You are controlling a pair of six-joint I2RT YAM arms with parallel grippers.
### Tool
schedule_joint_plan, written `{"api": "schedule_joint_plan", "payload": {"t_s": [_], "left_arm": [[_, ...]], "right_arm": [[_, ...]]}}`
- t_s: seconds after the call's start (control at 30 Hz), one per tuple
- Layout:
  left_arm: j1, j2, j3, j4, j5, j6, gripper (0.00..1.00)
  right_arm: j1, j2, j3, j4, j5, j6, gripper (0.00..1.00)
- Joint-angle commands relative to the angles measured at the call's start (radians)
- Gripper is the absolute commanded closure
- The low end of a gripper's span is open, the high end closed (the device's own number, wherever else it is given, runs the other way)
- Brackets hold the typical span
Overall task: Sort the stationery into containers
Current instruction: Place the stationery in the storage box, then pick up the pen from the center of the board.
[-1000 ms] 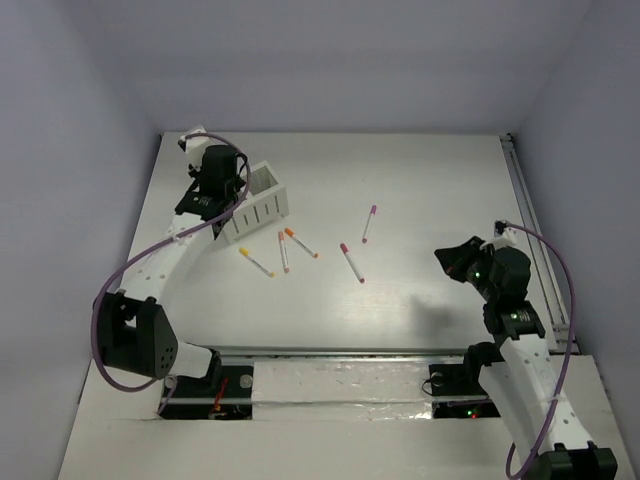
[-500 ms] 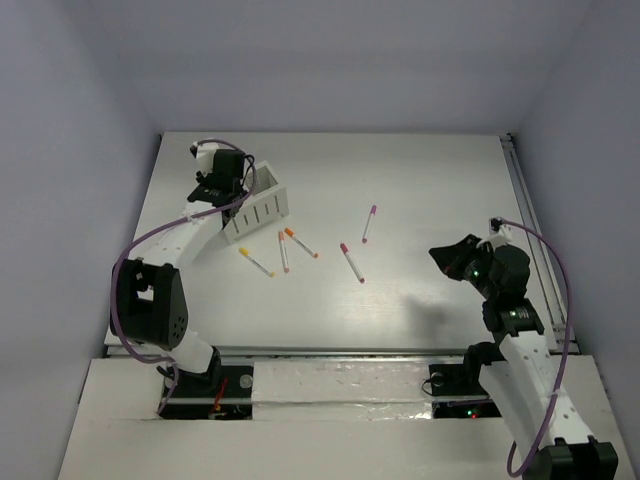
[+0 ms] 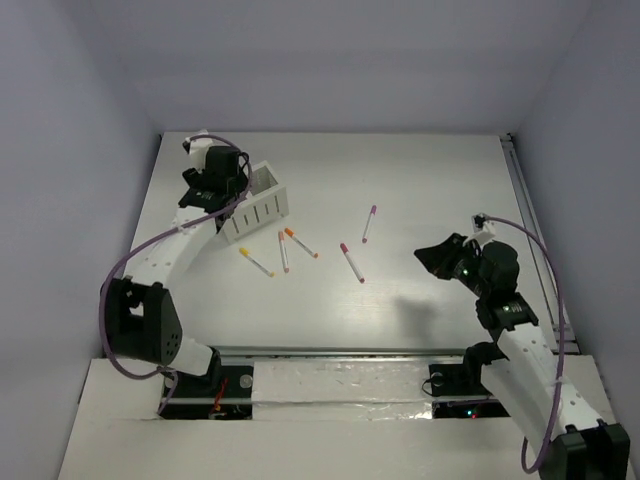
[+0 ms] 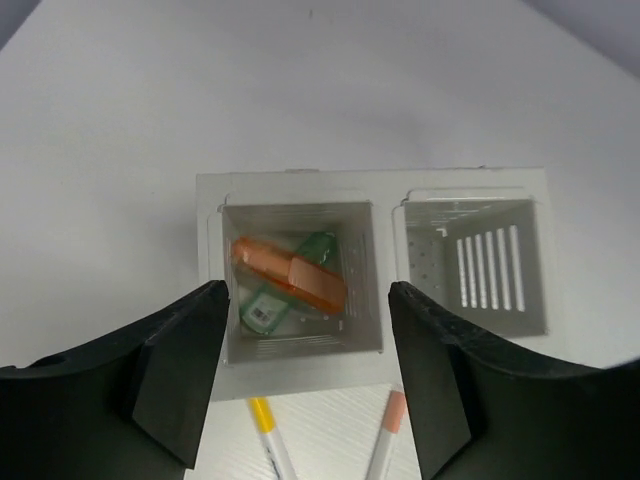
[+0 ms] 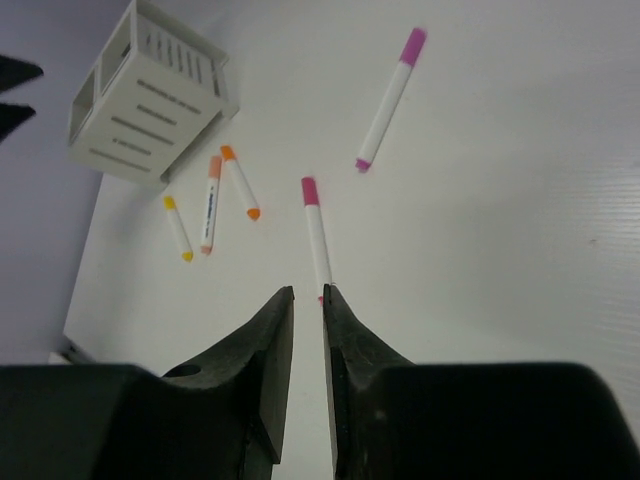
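Shifted toward 9 o'clock over the last second, nearer the middle of the table (image 3: pixel 420 170): right gripper (image 3: pixel 427 256), now at 3 o'clock, fingers drawn almost together with only a thin slit between, nothing held. Turned slightly but kept in place at 10 o'clock: left gripper (image 3: pixel 215 180), fingers spread wide, nothing held, hanging above the white slatted box (image 4: pixel 372 186). In the left compartment, as seen from the left wrist: orange capsule (image 4: pixel 290 275), lying aslant across the mint green capsule (image 4: pixel 266 306). Loose on the table, unmoved: yellow-capped pen (image 3: pixel 256 262) at 6 o'clock of the box; pale-orange-capped pen (image 3: pixel 283 251) and orange-capped pen (image 3: pixel 300 242) at 5 o'clock of it, close together at their 12 o'clock ends and spreading apart toward 6 o'clock. Near the table centre, straight ahead of the right fingers in the right wrist view: first magenta-capped pen (image 3: pixel 351 262). At 1 o'clock of that, apart from it: second magenta-capped pen (image 3: pixel 369 224).
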Motion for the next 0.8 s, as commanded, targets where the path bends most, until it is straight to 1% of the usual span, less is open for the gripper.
{"api": "schedule_joint_plan", "payload": {"t_s": [0.0, 0.03, 0.07, 0.1, 0.13, 0.17, 0.2, 0.23, 0.27, 0.3, 0.33, 0.37, 0.4, 0.43, 0.47, 0.5, 0.57, 0.6, 0.63, 0.67, 0.7, 0.73, 0.77], "left_arm": [[-0.019, -0.139, 0.033, 0.045, 0.006, 0.021, 0.37], [-0.028, -0.183, 0.031, 0.047, 0.011, 0.027, 0.38], [-0.028, -0.206, 0.028, 0.047, 0.025, 0.035, 0.39], [-0.028, -0.234, 0.015, 0.042, 0.037, 0.037, 0.41], [-0.039, -0.301, -0.001, 0.045, 0.051, 0.038, 0.5], [-0.039, -0.338, -0.024, 0.053, 0.068, 0.04, 0.56], [-0.039, -0.384, -0.079, 0.077, 0.109, 0.047, 0.62], [-0.039, -0.475, -0.105, 0.087, 0.129, 0.049, 0.75], [-0.039, -0.52, -0.133, 0.093, 0.144, 0.05, 0.82], [-0.039, -0.566, -0.156, 0.097, 0.172, 0.054, 0.88], [-0.039, -0.656, -0.201, 0.097, 0.178, 0.058, 0.92], [-0.039, -0.695, -0.222, 0.096, 0.183, 0.064, 1.0], [-0.039, -0.738, -0.239, 0.088, 0.187, 0.07, 1.0], [-0.039, -0.815, -0.269, 0.082, 0.187, 0.087, 1.0], [-0.048, -0.847, -0.28, 0.073, 0.184, 0.098, 1.0], [-0.048, -0.905, -0.298, 0.055, 0.187, 0.121, 1.0], [-0.048, -0.955, -0.311, 0.038, 0.191, 0.142, 1.0], [-0.048, -0.978, -0.318, 0.019, 0.186, 0.152, 1.0], [-0.048, -1.017, -0.325, 0.015, 0.181, 0.161, 1.0], [-0.048, -1.038, -0.335, 0.015, 0.175, 0.176, 0.99], [-0.048, -1.085, -0.366, 0.021, 0.154, 0.181, 0.97], [-0.048, -1.108, -0.381, 0.025, 0.145, 0.181, 0.96], [-0.048, -1.131, -0.398, 0.03, 0.137, 0.175, 0.91]], "right_arm": [[0.096, 0.041, 0.006, 0.119, -0.016, -0.018, 0.77], [0.134, 0.081, 0.017, 0.133, 0.016, -0.018, 0.83], [0.232, 0.105, 0.026, 0.157, 0.047, -0.018, 0.85], [0.286, 0.136, 0.038, 0.167, 0.079, -0.021, 0.91], [0.343, 0.209, 0.055, 0.176, 0.151, -0.025, 0.96], [0.396, 0.255, 0.099, 0.191, 0.186, -0.037, 0.97], [0.5, 0.303, 0.127, 0.191, 0.215, -0.038, 0.99], [0.548, 0.354, 0.159, 0.2, 0.275, -0.056, 0.99], [0.591, 0.463, 0.231, 0.211, 0.3, -0.076, 0.99], [0.631, 0.521, 0.271, 0.219, 0.317, -0.091, 0.99], [0.699, 0.58, 0.317, 0.222, 0.343, -0.108, 0.99], [0.727, 0.64, 0.364, 0.213, 0.355, -0.142, 0.99], [0.75, 0.759, 0.47, 0.201, 0.36, -0.16, 0.99], [0.792, 0.821, 0.527, 0.187, 0.374, -0.182, 0.99], [0.811, 0.878, 0.584, 0.149, 0.398, -0.224, 0.99], [0.828, 0.983, 0.694, 0.13, 0.416, -0.243, 0.99], [0.863, 1.078, 0.797, 0.08, 0.432, -0.3, 0.98], [0.863, 1.159, 0.845, 0.069, 0.438, -0.314, 0.96], [0.863, 1.199, 0.939, 0.053, 0.438, -0.326, 0.93], [0.863, 1.239, 0.992, 0.0, 0.437, -0.35, 0.89], [0.863, 1.279, 1.047, -0.025, 0.437, -0.363, 0.81], [0.872, 1.359, 1.104, -0.054, 0.426, -0.375, 0.76], [0.873, 1.401, 1.22, -0.109, 0.415, -0.407, 0.7]]}}
